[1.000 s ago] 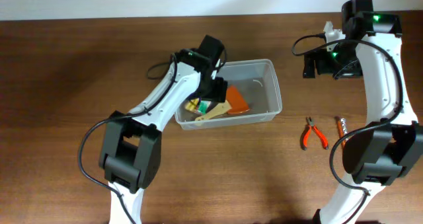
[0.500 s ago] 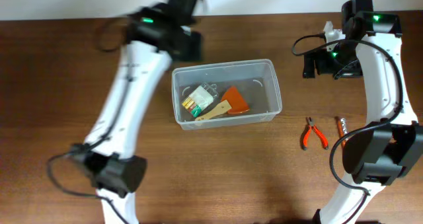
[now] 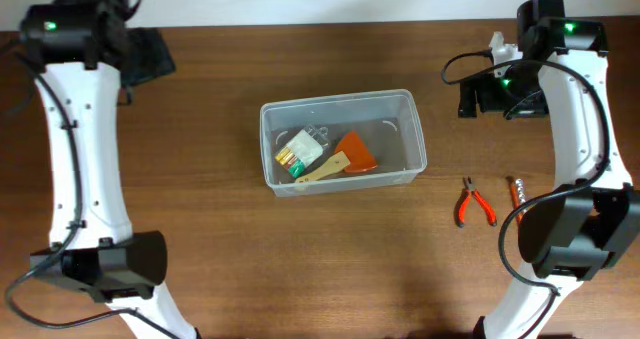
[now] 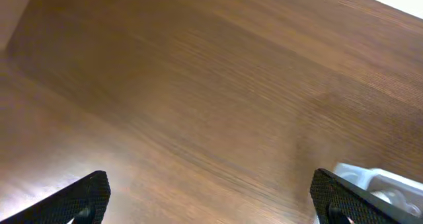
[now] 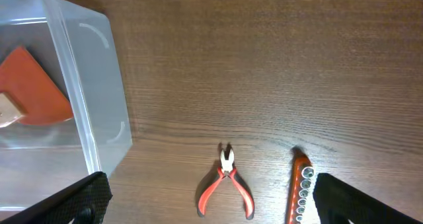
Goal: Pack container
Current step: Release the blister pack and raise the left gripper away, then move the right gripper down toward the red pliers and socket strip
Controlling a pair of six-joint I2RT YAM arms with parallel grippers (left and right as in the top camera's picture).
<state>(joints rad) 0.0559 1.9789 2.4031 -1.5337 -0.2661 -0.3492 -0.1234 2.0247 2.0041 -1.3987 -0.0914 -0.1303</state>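
Container of clear plastic at the middle of the worktop, open on top, long side running left to right. Inside, toward the near left part: an orange scraper with a pale wooden handle, and just left of it a small clear pack with green and yellow pieces, touching the handle. On bare wood right of the container and nearer: 2 tools side by side but apart, red-handled pliers with tips pointing far, and to their right an orange tool with a row of small round silver pieces. At the far left corner, well apart from the container, the left gripper over bare wood, jaws spread wide and holding nothing. At the far right, the right gripper looking down on the container's right end, the pliers and the orange tool, jaws likewise spread wide with nothing between them.
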